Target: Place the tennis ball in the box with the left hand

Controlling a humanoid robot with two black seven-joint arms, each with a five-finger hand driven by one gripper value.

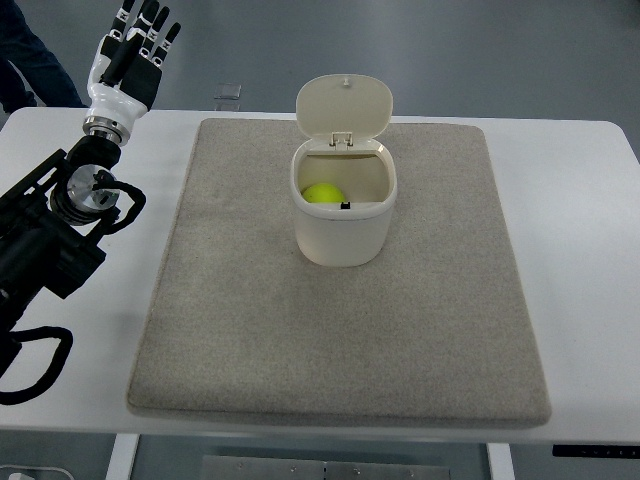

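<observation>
one tennis ball [323,194] lies inside the one box [343,222], lid [344,107] flipped up, on the single grey mat [340,330] at frame centre. one left hand [135,55], upper left, has fingers extended and holds nothing, well apart from the box.

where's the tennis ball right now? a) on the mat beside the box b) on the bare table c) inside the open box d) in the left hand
c: the yellow-green tennis ball shows inside the white box, whose lid is flipped up, while the left hand is off at the table's far left corner, fingers spread and holding nothing.
</observation>
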